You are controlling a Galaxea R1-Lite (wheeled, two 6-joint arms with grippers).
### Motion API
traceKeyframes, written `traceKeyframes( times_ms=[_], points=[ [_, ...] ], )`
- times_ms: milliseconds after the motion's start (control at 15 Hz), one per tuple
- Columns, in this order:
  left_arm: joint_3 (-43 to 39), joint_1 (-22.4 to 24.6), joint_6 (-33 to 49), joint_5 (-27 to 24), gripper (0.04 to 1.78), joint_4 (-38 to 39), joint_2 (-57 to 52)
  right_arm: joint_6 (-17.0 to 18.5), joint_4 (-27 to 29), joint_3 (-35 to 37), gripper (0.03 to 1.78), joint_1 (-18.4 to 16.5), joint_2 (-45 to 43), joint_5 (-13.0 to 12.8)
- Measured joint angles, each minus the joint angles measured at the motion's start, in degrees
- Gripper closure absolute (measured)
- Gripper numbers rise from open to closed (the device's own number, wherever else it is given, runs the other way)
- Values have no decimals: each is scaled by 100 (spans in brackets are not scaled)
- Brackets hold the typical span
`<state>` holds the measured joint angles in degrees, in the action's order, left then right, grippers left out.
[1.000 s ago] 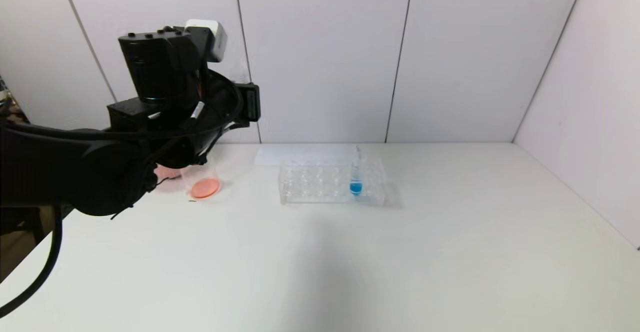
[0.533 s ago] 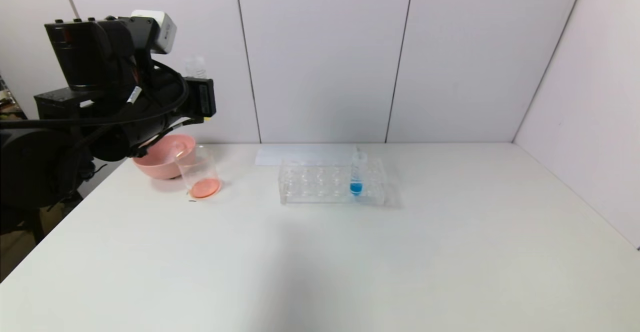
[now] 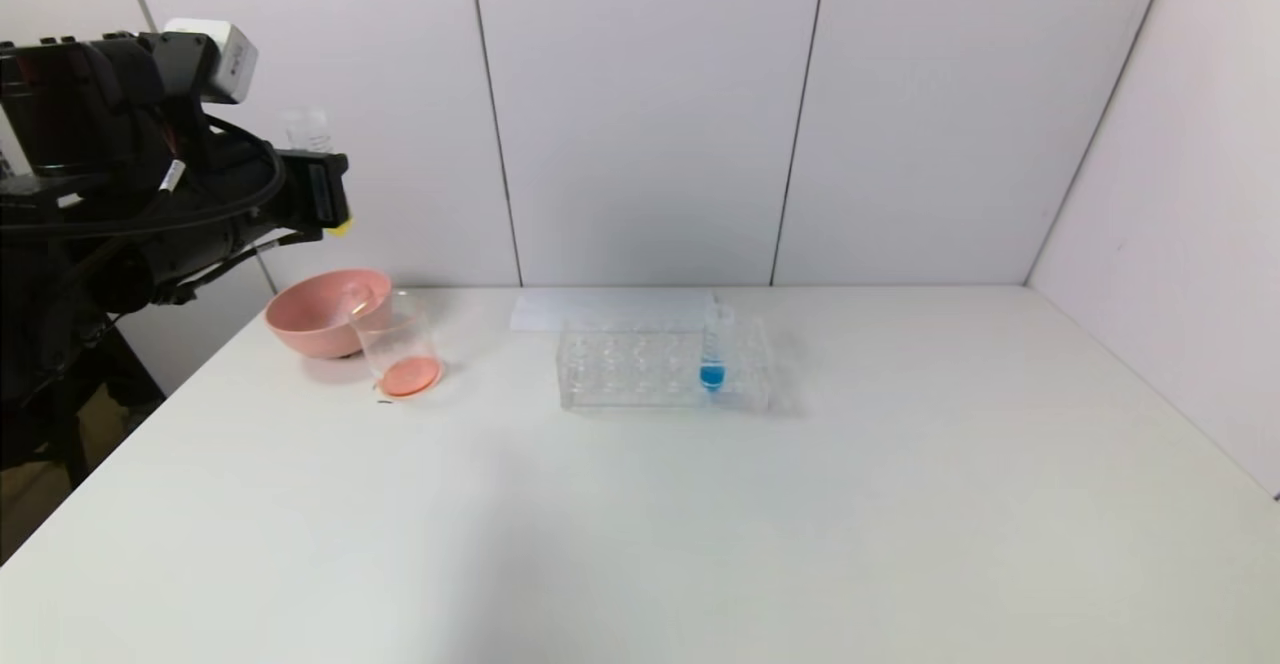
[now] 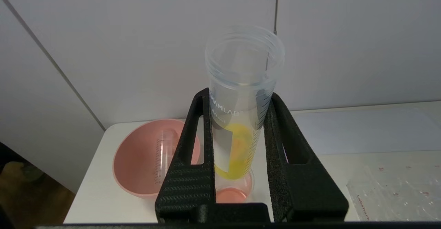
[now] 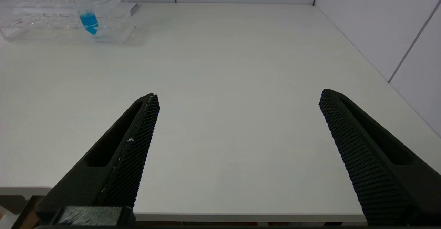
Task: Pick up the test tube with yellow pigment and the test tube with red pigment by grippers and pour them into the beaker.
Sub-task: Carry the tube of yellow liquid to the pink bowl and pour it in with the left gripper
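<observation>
The white table is filling most of the head view, running back to the grey panelled wall. The left arm is hanging raised over the table's left rear corner, above and to the left of the pink bowl. The clear tube rack is sitting near the middle of the table's back edge, with a blue-liquid tube standing upright in it. The pink bowl is resting at the left rear, and an empty clear tube is lying inside it (the red pigment appears to be gone from it). The beaker is standing just beside the bowl on its right, touching or nearly so, with a thin layer of reddish-orange liquid lying in its bottom. The left gripper is pinching the test tube with yellow pigment between its two fingers, mouth upward, yellow liquid pooling at its rounded tip. The right gripper is sitting low at the table's near edge, its fingers spread wide with only bare tabletop between them.
</observation>
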<state>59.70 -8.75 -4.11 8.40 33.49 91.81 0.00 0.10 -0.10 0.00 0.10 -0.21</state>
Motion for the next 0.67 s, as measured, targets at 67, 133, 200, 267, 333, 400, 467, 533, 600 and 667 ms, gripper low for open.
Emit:
traceKeyframes(
  times_ms=[67,133,200,267,333,400,467,533,600,667],
  points=[
    [-5,134,-10,-63,138,2,4,0,0,0,11,0,0,-1],
    [-9,285,-44,-124,138,2,15,0,0,0,11,0,0,0],
    [-17,416,-74,-171,138,5,28,0,0,0,11,0,0,-1],
    [-38,525,-90,-234,138,2,39,0,0,0,11,0,0,-4],
    [-61,645,-96,-317,138,2,50,0,0,0,11,0,0,-1],
    [-79,738,-96,-413,138,5,59,0,0,0,11,0,0,-1],
    [-102,878,-95,-590,138,0,67,0,0,0,11,0,0,0],
    [-116,1031,-88,-798,138,-4,83,0,0,0,11,0,0,-1],
    [-118,1173,-85,-914,138,-2,108,0,0,0,11,0,0,0],
    [-121,1313,-90,-965,138,-4,149,0,0,0,11,0,0,-1]
  ],
)
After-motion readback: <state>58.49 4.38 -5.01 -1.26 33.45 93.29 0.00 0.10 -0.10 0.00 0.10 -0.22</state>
